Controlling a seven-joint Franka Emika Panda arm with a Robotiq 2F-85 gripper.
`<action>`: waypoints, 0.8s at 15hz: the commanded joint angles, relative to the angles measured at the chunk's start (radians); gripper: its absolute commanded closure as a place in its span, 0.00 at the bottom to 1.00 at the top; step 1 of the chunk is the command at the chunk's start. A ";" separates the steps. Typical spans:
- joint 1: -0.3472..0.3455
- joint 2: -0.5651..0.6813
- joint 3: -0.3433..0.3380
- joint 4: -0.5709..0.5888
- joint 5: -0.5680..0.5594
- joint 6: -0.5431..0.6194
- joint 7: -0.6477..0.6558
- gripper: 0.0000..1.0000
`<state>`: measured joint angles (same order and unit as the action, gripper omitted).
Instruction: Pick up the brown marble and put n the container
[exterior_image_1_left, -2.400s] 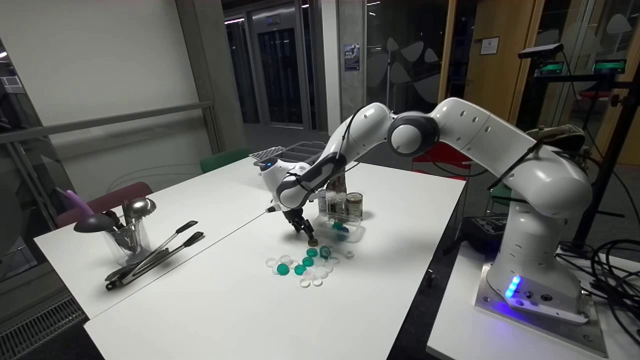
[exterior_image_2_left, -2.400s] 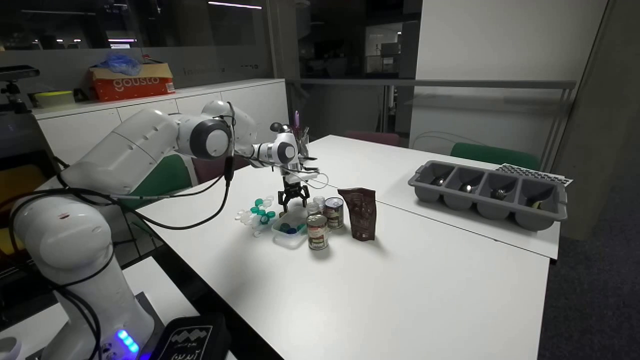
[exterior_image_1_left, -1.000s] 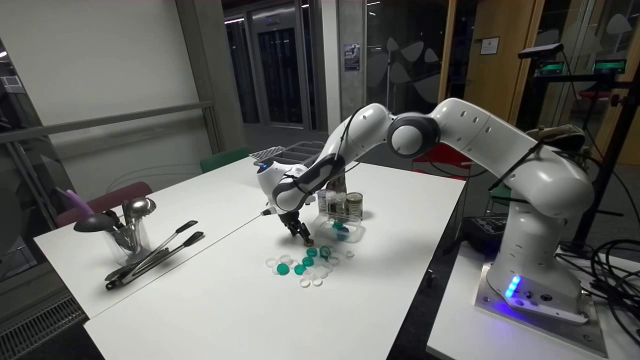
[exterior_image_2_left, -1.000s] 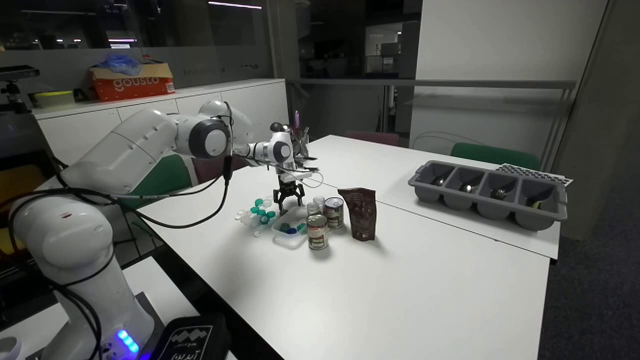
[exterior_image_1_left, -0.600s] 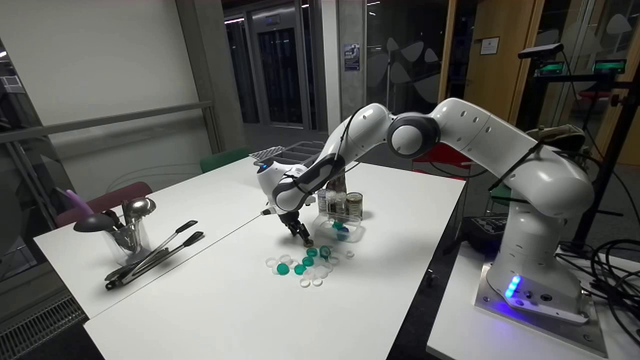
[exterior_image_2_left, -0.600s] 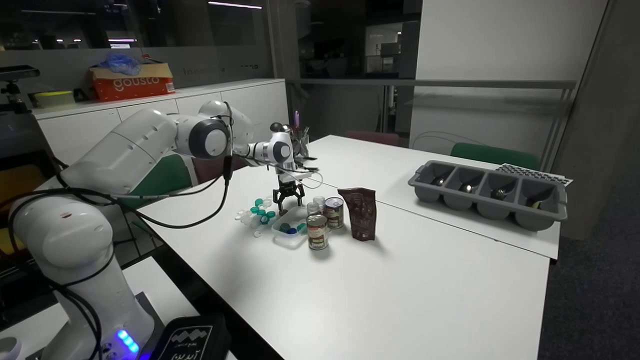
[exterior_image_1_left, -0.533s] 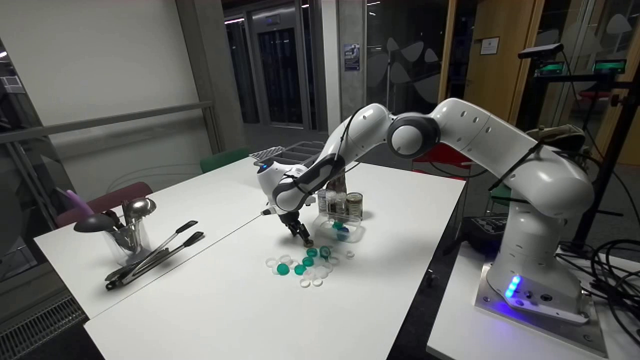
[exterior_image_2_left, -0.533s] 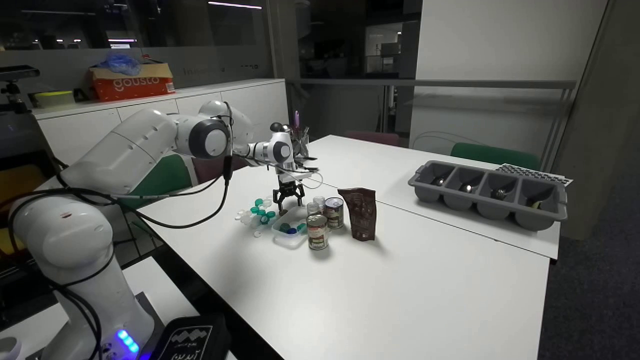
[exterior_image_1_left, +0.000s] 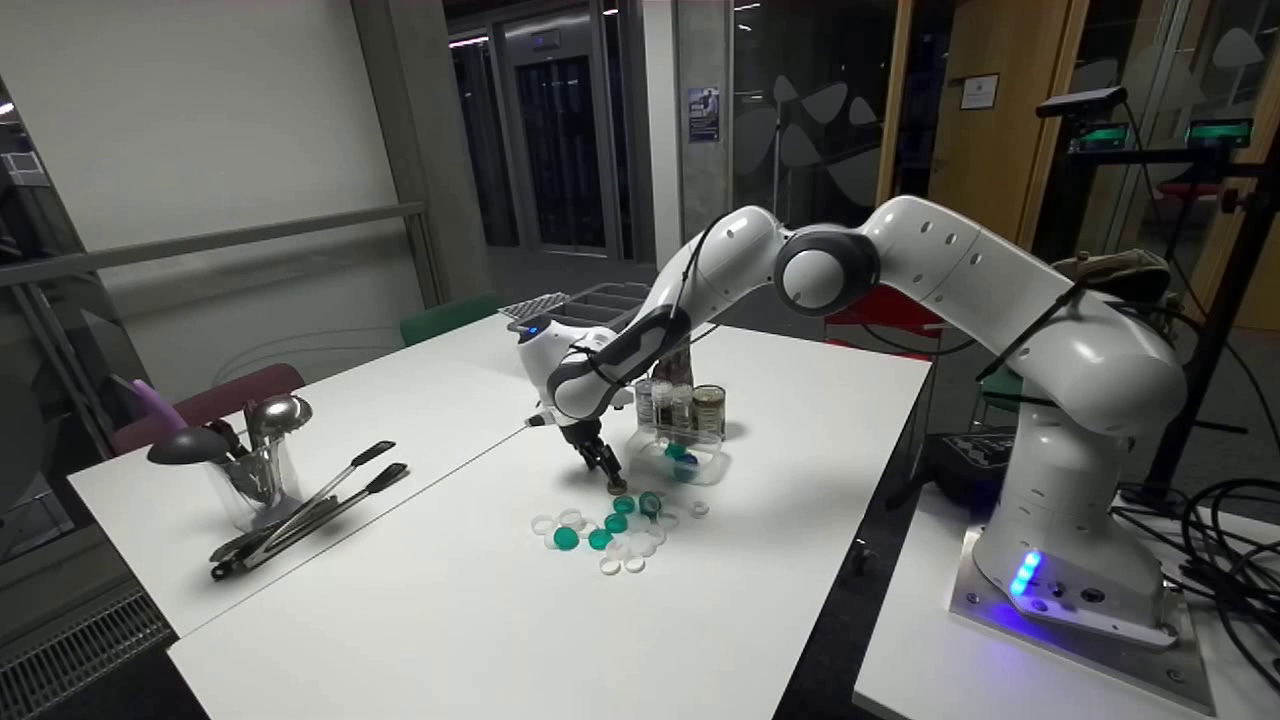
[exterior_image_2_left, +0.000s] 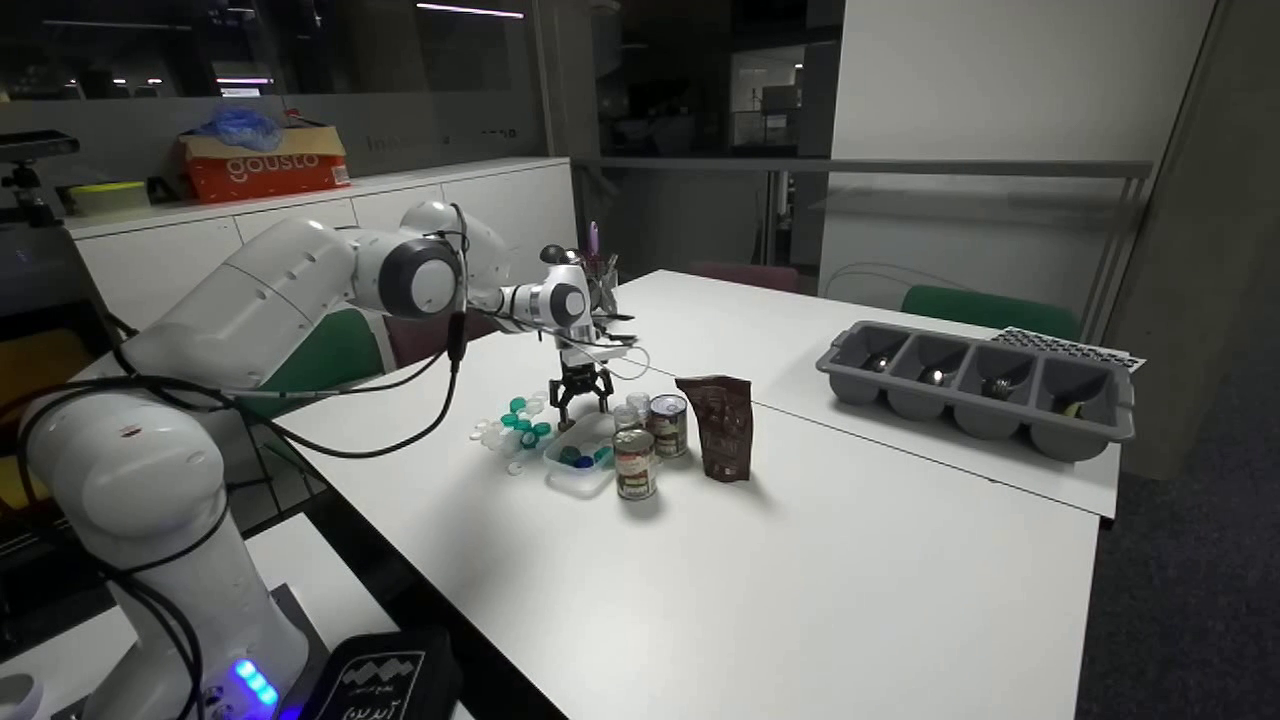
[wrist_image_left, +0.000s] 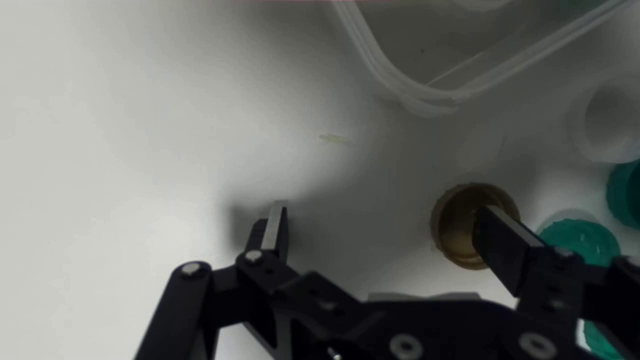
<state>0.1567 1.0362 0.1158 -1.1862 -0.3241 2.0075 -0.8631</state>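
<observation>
The brown marble looks like a round, hollow brown cap on the white table, beside the teal and white caps. It also shows in the wrist view. My gripper is open and low over the table in both exterior views. In the wrist view its right fingertip covers part of the brown cap; I cannot tell whether it touches it. The left fingertip is well apart from it, over bare table. The container, a clear plastic tub, stands close by, holding teal and blue caps.
Teal caps and white rings lie in front of the gripper. Cans and a brown pouch stand by the tub. A grey compartment tray, a utensil cup and tongs lie farther off.
Since 2.4 seconds ago the gripper and the brown cap have shifted slightly together. In the last half second the gripper has moved back a little, while the cap has stayed put.
</observation>
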 joint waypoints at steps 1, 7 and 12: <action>-0.019 -0.021 0.005 -0.031 0.027 0.010 0.001 0.00; -0.020 -0.006 0.005 -0.011 0.031 0.003 -0.004 0.00; -0.019 0.007 0.006 0.008 0.034 -0.007 -0.008 0.00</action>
<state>0.1499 1.0362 0.1157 -1.1857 -0.3152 2.0075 -0.8631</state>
